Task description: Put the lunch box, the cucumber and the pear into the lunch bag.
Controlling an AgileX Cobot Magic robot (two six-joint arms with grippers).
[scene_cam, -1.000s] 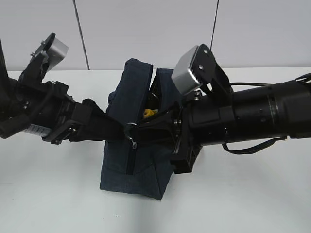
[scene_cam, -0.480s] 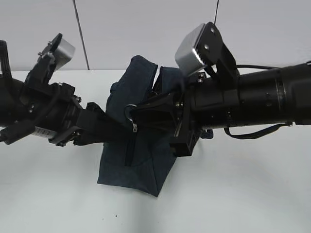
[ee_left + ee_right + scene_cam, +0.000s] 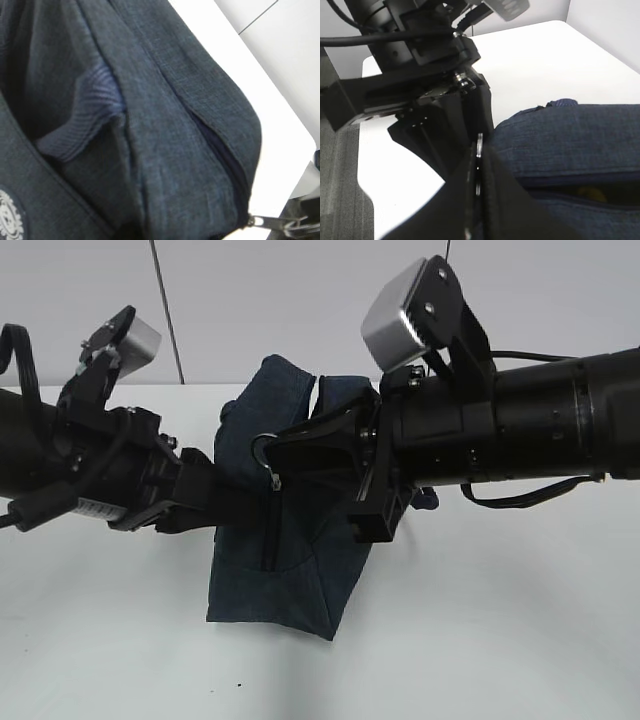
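Observation:
The navy lunch bag [image 3: 270,580] stands mid-table between both arms. My right gripper [image 3: 272,452] is shut on the bag's metal ring pull [image 3: 263,446]; in the right wrist view the ring's edge [image 3: 479,142] shows between the closed fingers. My left gripper [image 3: 232,505] is closing on the bag's left side; its wrist view is filled by bag fabric [image 3: 165,125] and shows a closed stretch of zipper [image 3: 220,155]. A yellow glimpse of the pear [image 3: 590,193] shows in the remaining opening. The lunch box and the cucumber are hidden.
The white table [image 3: 500,640] stretches around the bag, with a grey wall behind. The left arm's black body [image 3: 410,45] sits close in front of the right gripper. The table's edge and darker floor [image 3: 340,200] lie at the left of the right wrist view.
My right gripper has moved up and back along the bag's top with the ring pull. The opening has narrowed and the pear no longer shows in the exterior view. The left arm barely moved.

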